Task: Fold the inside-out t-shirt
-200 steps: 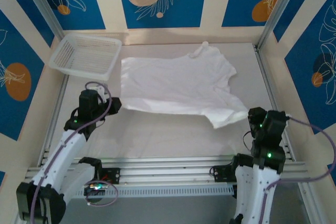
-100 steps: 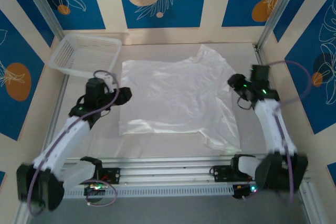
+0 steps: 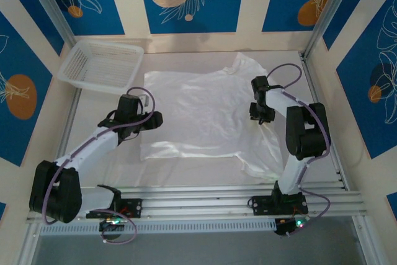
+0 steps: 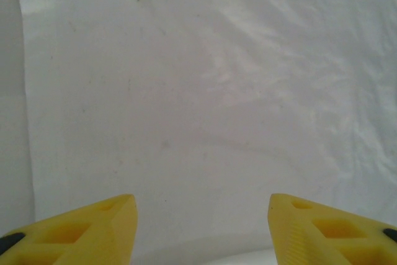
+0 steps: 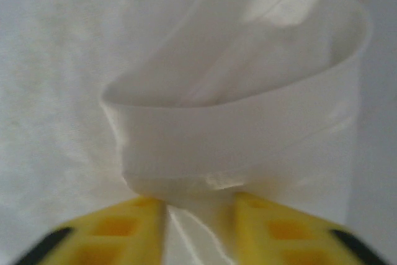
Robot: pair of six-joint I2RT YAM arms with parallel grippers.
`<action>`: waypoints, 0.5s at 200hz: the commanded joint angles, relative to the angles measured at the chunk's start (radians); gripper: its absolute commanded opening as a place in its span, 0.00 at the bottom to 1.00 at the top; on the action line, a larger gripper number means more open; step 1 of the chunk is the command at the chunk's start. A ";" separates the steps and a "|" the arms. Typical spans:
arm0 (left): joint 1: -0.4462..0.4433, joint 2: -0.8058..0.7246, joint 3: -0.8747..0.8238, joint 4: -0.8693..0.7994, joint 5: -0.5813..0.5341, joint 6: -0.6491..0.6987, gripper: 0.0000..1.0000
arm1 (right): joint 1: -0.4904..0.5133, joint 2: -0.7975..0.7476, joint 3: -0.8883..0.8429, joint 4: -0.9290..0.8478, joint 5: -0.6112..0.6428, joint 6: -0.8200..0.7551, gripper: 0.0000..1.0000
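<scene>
The inside-out t-shirt (image 3: 205,113) lies spread and wrinkled on the white table, neck toward the right. My left gripper (image 3: 156,119) hovers at its left edge, open; in the left wrist view the yellow fingers (image 4: 105,224) stand wide apart over flat white cloth (image 4: 217,91) with nothing between them. My right gripper (image 3: 261,116) is at the shirt's right side. In the right wrist view it (image 5: 200,206) is closing on a raised fold of the shirt (image 5: 236,141), which loops up between the yellow fingers.
A white mesh basket (image 3: 102,65) stands at the back left corner, apart from the shirt. Bare table (image 3: 186,169) runs between the shirt's near edge and the metal rail (image 3: 198,200) at the front. Frame posts and patterned walls close in both sides.
The right arm swung from the near right corner to the shirt's right side and is closing on a fold. The left gripper moved right to the shirt's edge and opened. The near edge settled flat.
</scene>
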 commanded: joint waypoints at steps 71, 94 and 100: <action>-0.008 -0.003 0.011 -0.005 0.001 -0.007 0.58 | -0.401 -0.379 -0.314 0.194 -0.130 0.288 0.37; -0.011 0.005 0.009 -0.018 0.002 -0.016 0.59 | -0.459 -0.382 -0.285 0.118 -0.136 0.322 0.48; -0.011 0.006 0.009 -0.019 0.007 -0.019 0.59 | -0.457 -0.398 -0.279 0.115 -0.145 0.305 0.48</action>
